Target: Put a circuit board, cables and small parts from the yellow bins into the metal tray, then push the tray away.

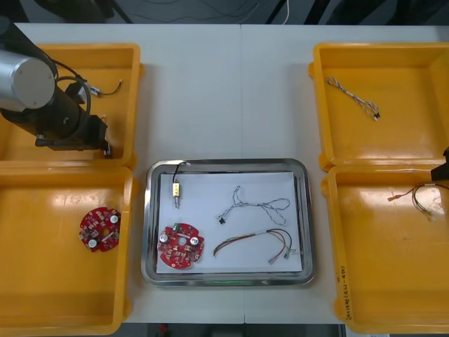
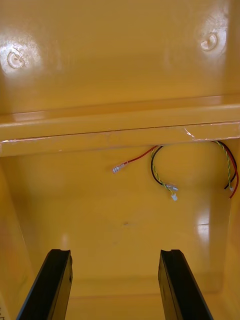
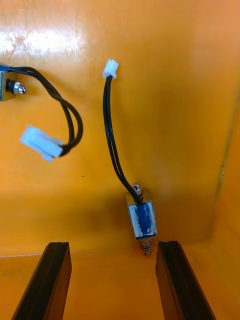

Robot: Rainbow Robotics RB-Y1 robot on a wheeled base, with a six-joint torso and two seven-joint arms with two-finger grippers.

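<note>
Four items lie in the metal tray (image 1: 151, 225): a red circuit board (image 1: 181, 246), a small metal part (image 1: 176, 191), a twisted pale cable (image 1: 254, 206) and a red-yellow cable (image 1: 252, 242).
Left gripper (image 3: 114, 246) hangs in the far left yellow bin (image 1: 119, 60), fingers spread. A blue-wrapped part (image 3: 141, 222) lies just beyond their tips, its length pointing away from them, with its black cable (image 3: 112, 145) trailing onward. Right gripper (image 2: 116, 252), also spread, hovers at the near right bin (image 1: 379, 267).

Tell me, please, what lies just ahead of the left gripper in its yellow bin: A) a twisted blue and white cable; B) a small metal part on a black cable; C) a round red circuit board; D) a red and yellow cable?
B: the open left gripper, in a yellow bin, has a small metal part trailing a black cable just past its fingers; the right gripper hovers open over a right-side bin.
</note>
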